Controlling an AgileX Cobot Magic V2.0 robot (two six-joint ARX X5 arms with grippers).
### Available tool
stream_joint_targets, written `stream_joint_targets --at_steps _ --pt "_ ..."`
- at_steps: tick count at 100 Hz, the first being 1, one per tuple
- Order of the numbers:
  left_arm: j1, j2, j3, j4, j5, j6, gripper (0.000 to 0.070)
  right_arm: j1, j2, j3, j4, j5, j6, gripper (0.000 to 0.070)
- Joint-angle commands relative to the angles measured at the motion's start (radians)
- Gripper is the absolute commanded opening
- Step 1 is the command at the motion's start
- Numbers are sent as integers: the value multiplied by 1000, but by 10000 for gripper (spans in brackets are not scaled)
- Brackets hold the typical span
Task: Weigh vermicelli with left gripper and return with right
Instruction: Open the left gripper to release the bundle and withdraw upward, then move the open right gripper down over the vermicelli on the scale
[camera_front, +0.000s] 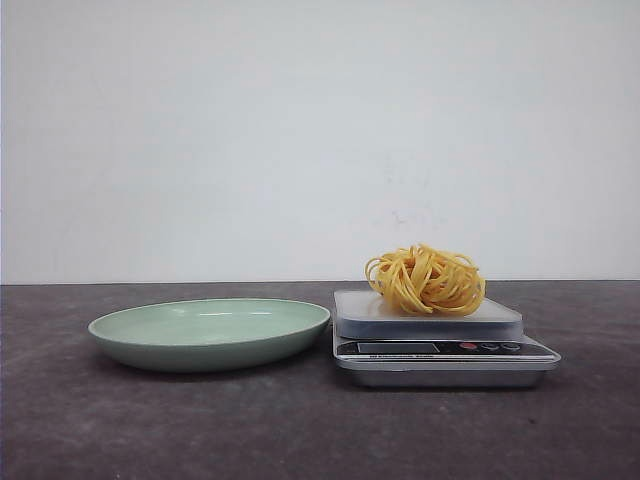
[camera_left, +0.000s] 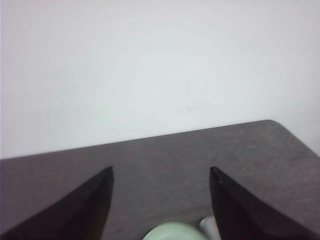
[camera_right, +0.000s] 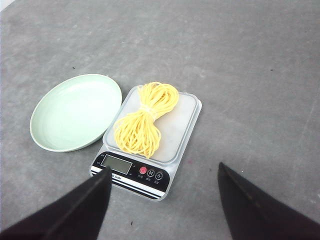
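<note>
Fingers of the left gripper stand wide apart with nothing between them, seen only in the left wrist view, where they hang over bare dark tabletop with the white wall behind. Just the edge of the pale green plate and a pale corner of the scale peek in beside each other at the frame's lower border. The right gripper likewise has its fingers spread wide and empty, shown only in the right wrist view, looking down on the tabletop from above.

That right wrist view shows the vermicelli lying as a long looped bundle across the platform of the scale, with the display and buttons on the scale's near edge; the digits cannot be read. The plate sits just beside the scale.

From the front view the vermicelli reads as a rounded nest on top of the scale, and the plate lies to its left, its rim close to the scale's side. Neither gripper appears in the front view.
</note>
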Motion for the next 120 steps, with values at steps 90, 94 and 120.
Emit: stream_joint_targets --at_steps 90,94,120 --pt "126 -959 -1124 126 163 -247 273 2 2 18 8 -32 -6 419" --pt "125 -961 -1159 132 163 -246 273 2 3 18 8 -33 -7 419" --pt "125 -937 -1305 203 197 -242 273 42 42 19 64 -60 32 419"
